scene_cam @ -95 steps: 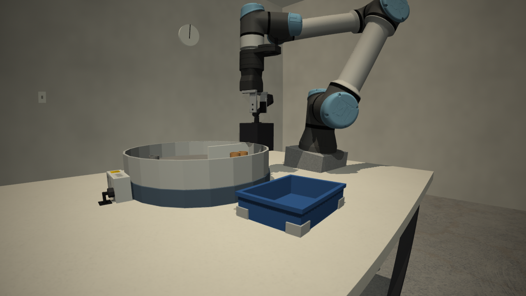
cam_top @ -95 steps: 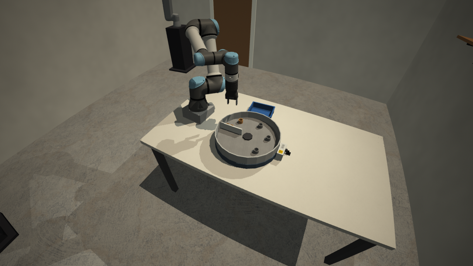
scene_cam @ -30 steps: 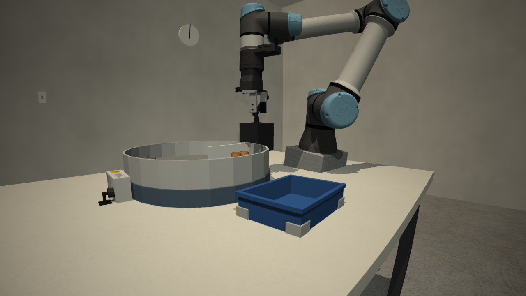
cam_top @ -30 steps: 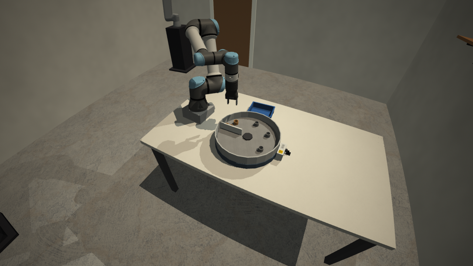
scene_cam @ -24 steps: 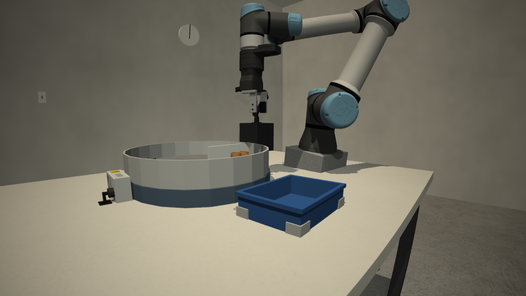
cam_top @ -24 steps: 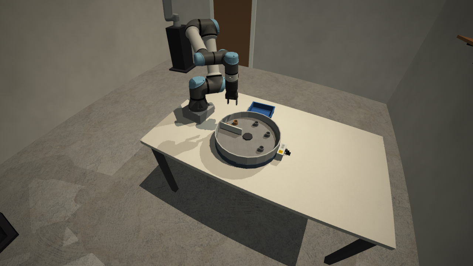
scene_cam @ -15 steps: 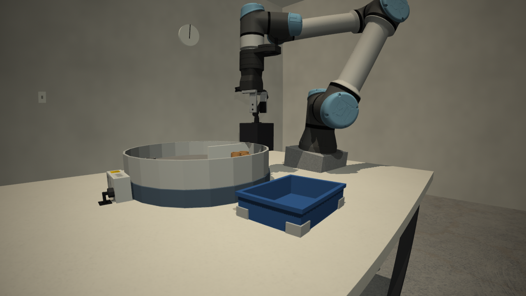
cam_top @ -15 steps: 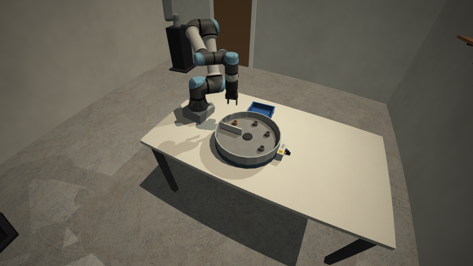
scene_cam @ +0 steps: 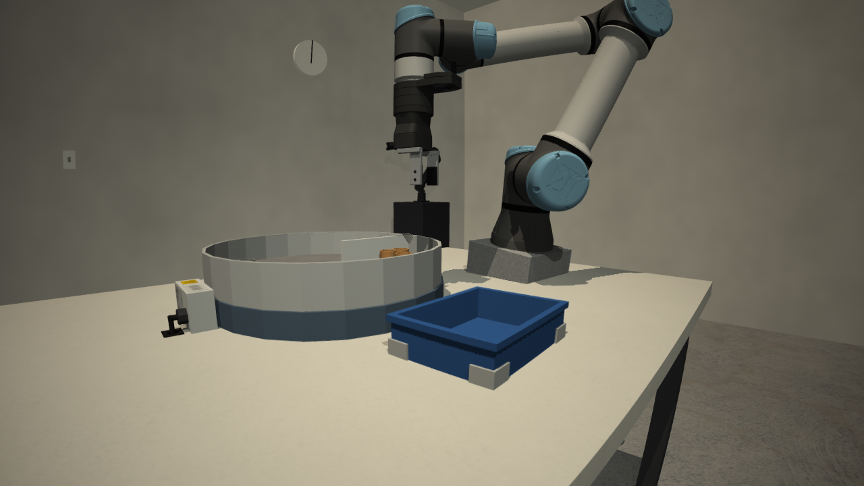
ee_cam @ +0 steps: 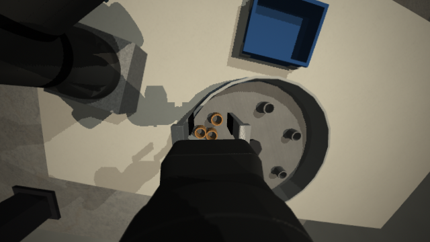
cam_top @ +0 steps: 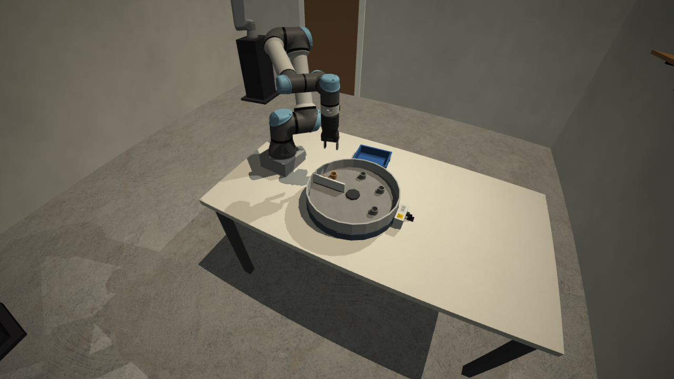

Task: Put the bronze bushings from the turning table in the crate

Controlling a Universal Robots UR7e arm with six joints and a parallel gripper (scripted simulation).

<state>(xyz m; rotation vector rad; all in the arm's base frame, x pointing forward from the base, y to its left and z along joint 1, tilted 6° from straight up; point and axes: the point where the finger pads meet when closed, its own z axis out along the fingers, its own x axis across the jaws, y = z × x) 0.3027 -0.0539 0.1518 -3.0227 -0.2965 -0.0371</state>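
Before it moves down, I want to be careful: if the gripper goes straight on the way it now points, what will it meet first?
Probably the orange-brown, ring-shaped bronze bushing standing apart from its touching pair, below the gripper; depth is unclear.
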